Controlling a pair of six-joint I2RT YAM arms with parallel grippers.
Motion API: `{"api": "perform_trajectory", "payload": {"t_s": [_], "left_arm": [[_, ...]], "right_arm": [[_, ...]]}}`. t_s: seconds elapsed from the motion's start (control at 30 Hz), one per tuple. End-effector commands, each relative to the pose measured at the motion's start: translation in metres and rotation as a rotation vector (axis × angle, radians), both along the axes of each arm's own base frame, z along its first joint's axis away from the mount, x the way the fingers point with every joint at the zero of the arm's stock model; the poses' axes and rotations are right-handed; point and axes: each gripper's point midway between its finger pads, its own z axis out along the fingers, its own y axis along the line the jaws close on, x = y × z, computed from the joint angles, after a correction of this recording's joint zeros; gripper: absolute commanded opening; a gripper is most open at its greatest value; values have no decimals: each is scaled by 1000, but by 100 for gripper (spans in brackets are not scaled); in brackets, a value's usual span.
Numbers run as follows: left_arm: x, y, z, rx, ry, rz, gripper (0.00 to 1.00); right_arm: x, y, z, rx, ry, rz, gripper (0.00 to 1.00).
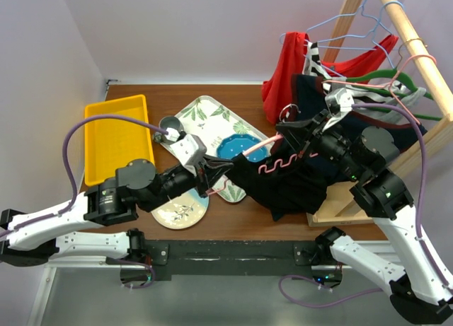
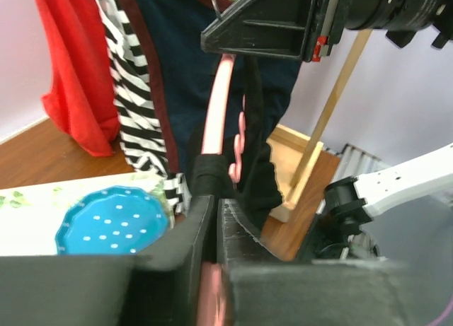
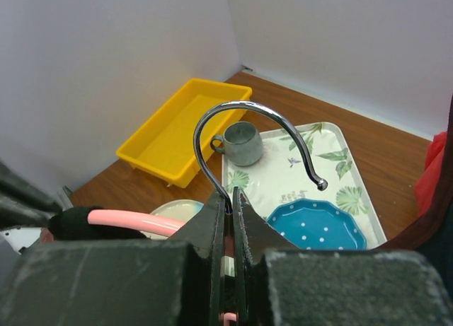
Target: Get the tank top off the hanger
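Hanger (image 1: 256, 148) runs left-right, hook (image 3: 244, 105) rightward, tank top (image 1: 283, 191) draped. Left gripper (image 2: 216, 206) is opening around its arm; right gripper (image 3: 232, 199) pinches the hook.

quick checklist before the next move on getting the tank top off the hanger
1. Right gripper clamped on hanger hook: ok.
2. Left gripper clamped on pink hanger arm: not ok, it is opening.
3. Hook free of the rack rail: ok.
4. Black tank top off the hanger: not ok, it hangs on it.
5. Left fingers clear of fabric: cannot tell.
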Motion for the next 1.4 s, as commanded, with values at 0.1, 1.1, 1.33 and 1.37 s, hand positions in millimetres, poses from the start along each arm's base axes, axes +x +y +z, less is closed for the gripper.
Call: {"api": "perform_trajectory", "payload": {"t_s": [0.1, 1.1, 1.33, 1.37], "left_arm": [[0, 13, 13, -127, 154, 63, 46], [60, 26, 8, -396, 307, 500, 56], [70, 13, -3, -346, 263, 546, 57], [71, 13, -4, -339, 254, 555, 57]], "right_arm": [[18, -15, 28, 111, -1, -139, 0], [38, -20, 43, 183, 24, -229, 0], [28, -22, 48, 195, 8, -206, 0], [26, -22, 49, 197, 6, -202, 0]]}}
